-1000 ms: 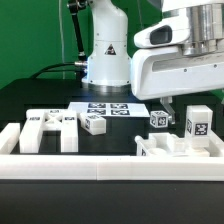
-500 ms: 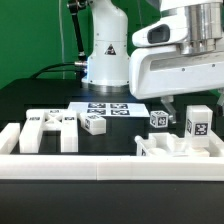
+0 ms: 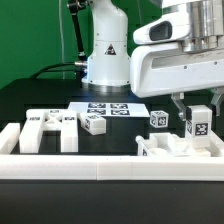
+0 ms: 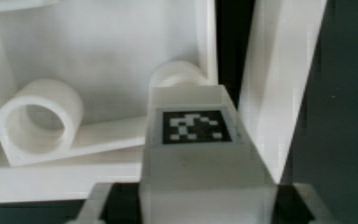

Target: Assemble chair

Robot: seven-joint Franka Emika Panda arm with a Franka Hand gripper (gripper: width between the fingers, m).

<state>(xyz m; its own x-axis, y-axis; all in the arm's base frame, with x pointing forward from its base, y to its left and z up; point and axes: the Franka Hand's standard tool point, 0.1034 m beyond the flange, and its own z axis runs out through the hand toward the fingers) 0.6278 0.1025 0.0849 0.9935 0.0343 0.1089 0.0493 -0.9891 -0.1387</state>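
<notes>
We see the tool (image 3: pixel 198 112) clamped on an upright tagged chair piece (image 4: pixel 197 125), seemingly to seat it in the white panel (image 3: pixel 160 149) beside it.

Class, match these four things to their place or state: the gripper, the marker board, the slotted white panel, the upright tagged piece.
1 gripper
2 marker board
3 slotted white panel
4 upright tagged piece

A lying flat, mid exterior view
B exterior view's left
C held upright, exterior view's right
D shut, gripping

Pairs: 1-D, 2-A, 3-B, 4-C
</notes>
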